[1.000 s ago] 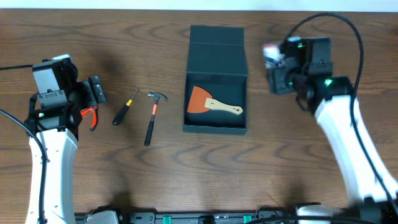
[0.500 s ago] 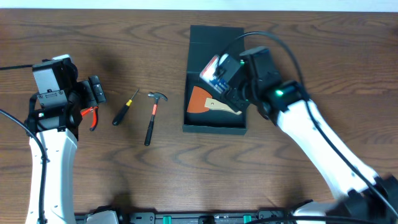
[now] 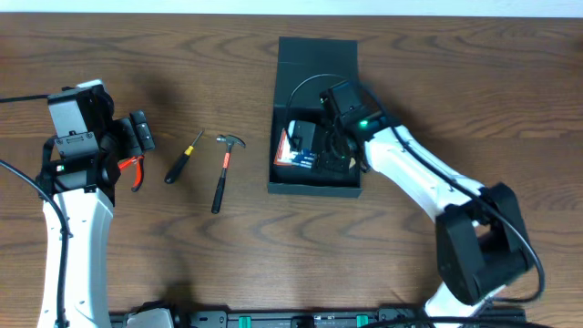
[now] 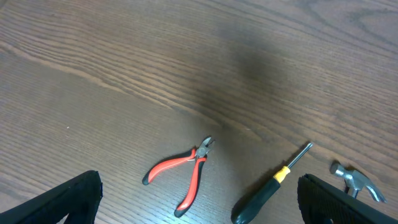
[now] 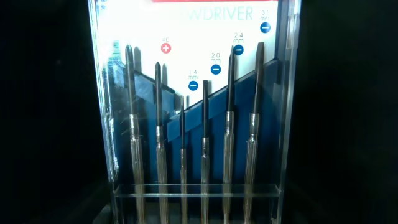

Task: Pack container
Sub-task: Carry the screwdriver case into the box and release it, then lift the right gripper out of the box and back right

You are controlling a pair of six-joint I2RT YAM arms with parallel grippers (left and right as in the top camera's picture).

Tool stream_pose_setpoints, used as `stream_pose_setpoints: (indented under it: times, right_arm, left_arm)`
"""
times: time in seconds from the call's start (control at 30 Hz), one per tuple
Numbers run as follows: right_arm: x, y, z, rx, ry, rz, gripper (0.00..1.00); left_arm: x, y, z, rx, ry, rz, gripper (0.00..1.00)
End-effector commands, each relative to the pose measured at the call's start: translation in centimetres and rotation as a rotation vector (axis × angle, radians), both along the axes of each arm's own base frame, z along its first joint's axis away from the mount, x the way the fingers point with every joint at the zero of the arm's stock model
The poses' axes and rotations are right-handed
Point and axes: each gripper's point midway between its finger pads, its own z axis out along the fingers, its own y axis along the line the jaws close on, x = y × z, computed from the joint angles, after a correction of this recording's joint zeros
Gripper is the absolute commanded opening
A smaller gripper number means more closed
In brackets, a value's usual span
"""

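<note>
Dark teal-black and matte, the container (image 3: 314,189) sits open on the wooden table (image 3: 455,73), its flap lid (image 3: 317,53) laid back on the far side. My right claw (image 3: 302,150) is down inside the container, clamped across a clear plastic screwdriver set (image 5: 199,124). The case fills my right wrist view: six slim drivers stand in a row against a blue-and-white card, with blackness on either side, so the pads there are lost in the dark. From overhead only slivers of the case show past the claw, toward the container's left wall.

Three other tools lie to the left of the container. Nearest it is a hammer (image 3: 223,169), its head pointing toward the far edge. Just beyond lies a screwdriver (image 3: 182,158) with a black handle and yellow collar, set on a slant, and beyond that a pair of red-handled pliers (image 4: 183,171). My left claw (image 3: 141,135) hangs farthest from the container, close by the pliers. Its fingers (image 4: 62,202) are spread wide with nothing between them — the pliers and the screwdriver show on the bare wood below.
</note>
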Motion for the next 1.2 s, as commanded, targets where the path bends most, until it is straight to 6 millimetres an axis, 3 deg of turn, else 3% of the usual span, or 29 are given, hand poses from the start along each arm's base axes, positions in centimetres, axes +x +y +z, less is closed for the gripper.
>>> stream_pose_setpoints:
  times: [0.0,0.07,0.17,0.2,0.23,0.27,0.3,0.37,0.5,0.57,0.63,0.73,0.8,0.83,0.93,1.03,1.17]
  right_arm:
    - [-0.9,1.4,-1.4,0.002,0.033,0.068,0.01]
    - [-1.1,1.5,-1.9,-0.010,0.042,0.077,0.04]
    - [-0.7,0.9,-1.9,-0.042,0.024,0.049,0.48]
    - [-0.2,0.6,-1.7,-0.059,0.006,0.023,0.54]
    - [0.3,0.2,-1.6,-0.078,-0.015,-0.005,0.88]
    - [0.8,-0.2,-1.3,-0.094,-0.039,-0.038,0.99]
    - [1.3,-0.5,-0.9,-0.106,-0.063,-0.068,0.99]
    - [2.0,-0.7,0.3,-0.110,-0.100,-0.087,0.89]
    - [3.0,-0.1,4.4,-0.053,-0.171,-0.119,0.91]
    - [3.6,0.3,7.5,0.012,-0.216,-0.183,0.91]
    - [4.1,0.2,10.7,0.083,-0.258,-0.261,0.85]
    - [5.0,-1.1,15.8,0.216,-0.321,-0.416,0.79]
    - [5.7,-3.0,18.6,0.313,-0.350,-0.551,0.89]
    - [6.0,-4.5,20.0,0.369,-0.357,-0.643,0.99]
    - [6.8,-9.4,22.2,0.483,-0.352,-0.886,0.99]
    - [7.2,-14.1,22.3,0.548,-0.302,-1.080,0.99]
    - [6.8,-19.0,20.2,0.596,-0.161,-1.265,0.99]
  left_arm:
    - [0.2,0.3,0.3,0.006,-0.004,0.002,0.98]
    - [0.2,0.3,0.3,0.006,-0.004,0.002,0.98]
    - [0.2,0.3,0.3,0.006,-0.004,0.001,0.98]
    - [0.2,0.3,0.3,0.006,-0.004,0.002,0.99]
    - [0.2,0.3,0.3,0.006,-0.004,0.002,0.98]
    - [0.2,0.3,0.3,0.006,-0.004,0.002,0.98]
    - [0.2,0.3,0.3,0.006,-0.004,0.002,0.98]
    - [0.2,0.3,0.3,0.006,-0.004,0.002,0.98]
    - [0.2,0.3,0.3,0.006,-0.004,0.001,0.98]
    - [0.2,0.3,0.3,0.006,-0.004,0.002,0.98]
    - [0.2,0.3,0.3,0.006,-0.004,0.002,0.98]
    - [0.2,0.3,0.3,0.006,-0.004,0.001,0.98]
    - [0.2,0.3,0.3,0.006,-0.004,0.002,0.98]
    - [0.2,0.3,0.3,0.006,-0.006,0.001,0.99]
    - [1.6,0.6,1.7,0.022,-0.088,0.003,0.98]
    - [2.0,0.6,2.1,0.026,-0.108,0.004,0.98]
    - [2.0,0.0,1.9,-0.027,-0.115,0.004,0.98]
